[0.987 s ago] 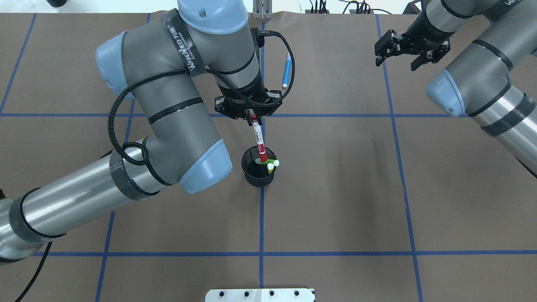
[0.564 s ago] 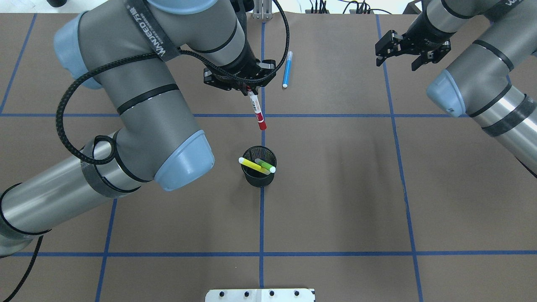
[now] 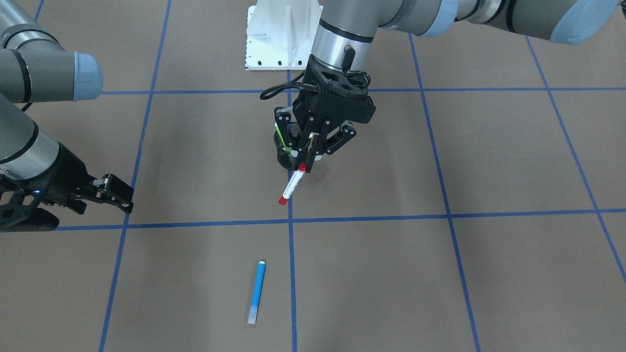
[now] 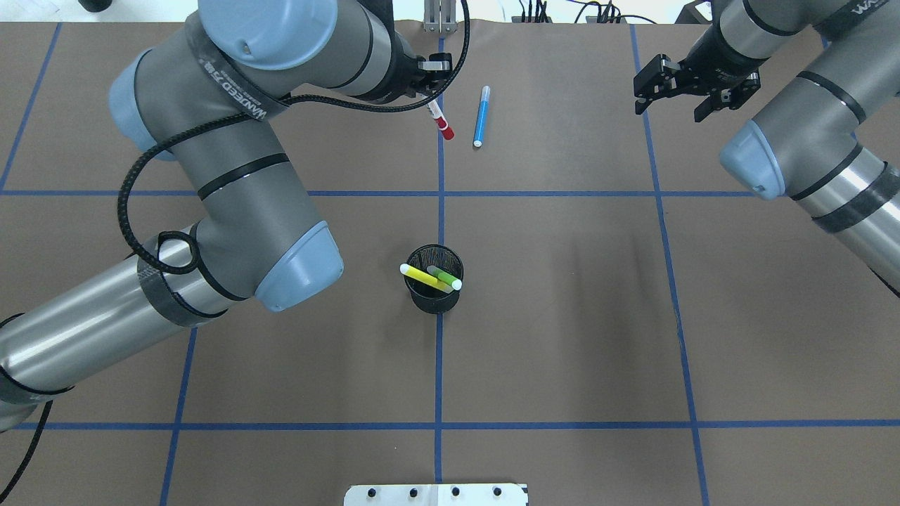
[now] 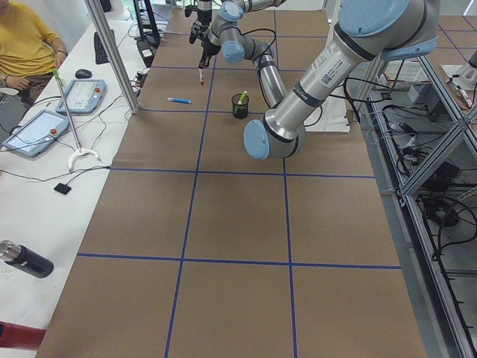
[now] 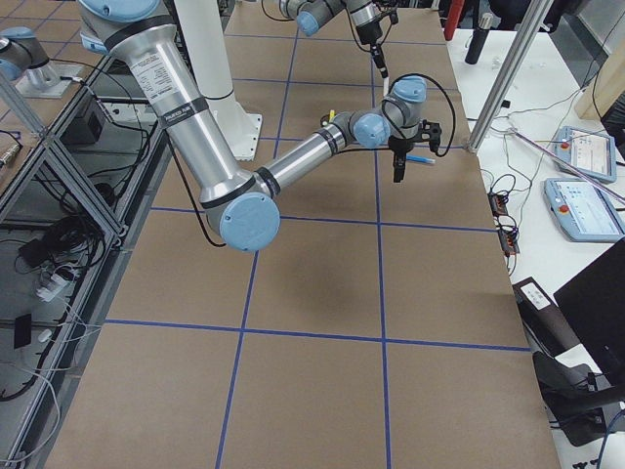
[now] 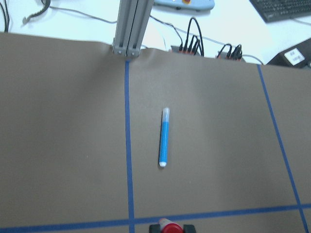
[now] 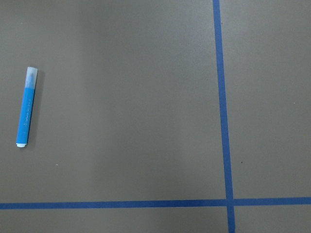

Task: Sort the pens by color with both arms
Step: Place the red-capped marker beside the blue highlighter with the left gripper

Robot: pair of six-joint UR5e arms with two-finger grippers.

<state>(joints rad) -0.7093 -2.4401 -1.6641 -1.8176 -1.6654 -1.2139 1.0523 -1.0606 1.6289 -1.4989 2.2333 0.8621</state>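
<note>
My left gripper (image 3: 307, 157) is shut on the top end of the white-barrelled pen with the red cap (image 4: 441, 124). It holds the pen tilted above the table at the far centre, red cap down, just left of the blue pen (image 4: 481, 116). The blue pen lies flat and also shows in the left wrist view (image 7: 164, 138) and the right wrist view (image 8: 26, 114). The yellow pen (image 4: 420, 276) and the green pen (image 4: 444, 277) stand in the black mesh cup (image 4: 429, 302). My right gripper (image 4: 669, 109) is open and empty at the far right.
Blue tape lines (image 4: 439, 365) divide the brown table into squares. The white base pedestal (image 3: 283, 34) stands at the robot's edge. A metal post (image 7: 130, 29) and cables sit at the far table edge.
My left gripper has lifted the red-capped pen out of the cup and carried it toward the far edge, beside the blue pen. The right gripper has barely moved.
</note>
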